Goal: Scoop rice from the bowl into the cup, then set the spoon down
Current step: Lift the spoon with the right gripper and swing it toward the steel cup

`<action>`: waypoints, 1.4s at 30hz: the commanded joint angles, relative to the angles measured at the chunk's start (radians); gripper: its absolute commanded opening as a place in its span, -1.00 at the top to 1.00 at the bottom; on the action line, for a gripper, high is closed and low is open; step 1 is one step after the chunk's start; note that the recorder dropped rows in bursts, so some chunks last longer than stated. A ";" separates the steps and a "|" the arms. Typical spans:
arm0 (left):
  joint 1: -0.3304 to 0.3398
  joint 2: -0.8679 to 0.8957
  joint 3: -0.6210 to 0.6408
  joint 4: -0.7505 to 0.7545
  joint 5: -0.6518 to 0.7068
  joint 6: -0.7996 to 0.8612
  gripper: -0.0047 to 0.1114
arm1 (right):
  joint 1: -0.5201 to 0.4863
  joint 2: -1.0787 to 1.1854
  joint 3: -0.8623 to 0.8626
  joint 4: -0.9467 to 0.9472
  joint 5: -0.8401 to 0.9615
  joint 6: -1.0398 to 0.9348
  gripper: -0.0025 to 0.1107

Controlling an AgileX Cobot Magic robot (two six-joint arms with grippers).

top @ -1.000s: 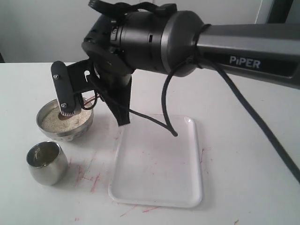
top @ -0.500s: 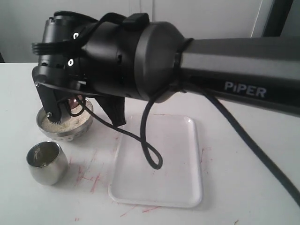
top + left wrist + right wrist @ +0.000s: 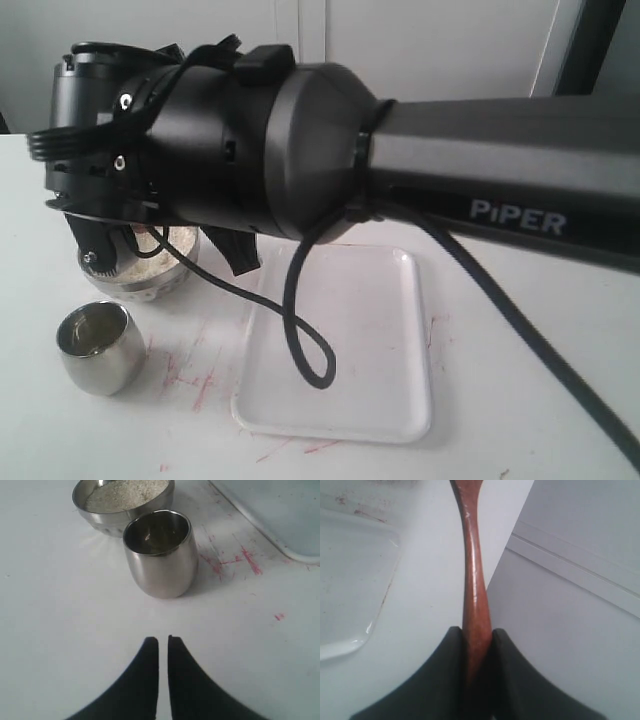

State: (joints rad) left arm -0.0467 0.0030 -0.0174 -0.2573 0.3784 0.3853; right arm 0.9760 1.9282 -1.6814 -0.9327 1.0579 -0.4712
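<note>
Scooping is in hand, I judge: the right fingers point(image 3: 451, 680) clamp the slender reddish-brown wooden spoon point(image 3: 472, 565) at the wide shiny steel bowl point(image 3: 150, 285) of off-white rice point(image 3: 125, 492). The left fingers point(image 3: 145, 680) are nearly closed and empty. Next comes a level carry to the small rounded steel cup point(image 3: 160, 555), just beside the bowl on the white counter point(image 3: 50, 630).

Bright, diffuse light flattens the white surface point(image 3: 520, 420); shadows are faint. The cup point(image 3: 95, 347), at 8 o'clock in the exterior view, carries glare. The near arm point(image 3: 250, 140) looks dark and slightly soft.
</note>
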 commanded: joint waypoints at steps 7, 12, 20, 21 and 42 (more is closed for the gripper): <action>-0.005 -0.003 0.005 -0.011 0.003 0.003 0.67 | 0.001 -0.012 -0.006 -0.062 -0.031 0.011 0.96; -0.005 -0.003 0.005 -0.011 0.003 0.003 0.67 | 0.001 -0.006 -0.006 -0.084 -0.043 0.011 0.96; -0.005 -0.003 0.005 -0.011 0.003 0.003 0.67 | 0.001 0.045 -0.006 -0.143 -0.043 0.036 0.96; -0.005 -0.003 0.005 -0.011 0.003 0.003 0.67 | 0.001 0.059 -0.006 -0.158 -0.043 0.050 0.96; -0.005 -0.003 0.005 -0.011 0.003 0.003 0.67 | -0.028 0.251 -0.006 -0.323 -0.046 0.231 0.96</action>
State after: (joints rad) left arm -0.0467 0.0030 -0.0174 -0.2573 0.3784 0.3853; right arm 0.9670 2.1754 -1.6814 -1.2334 1.0123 -0.2900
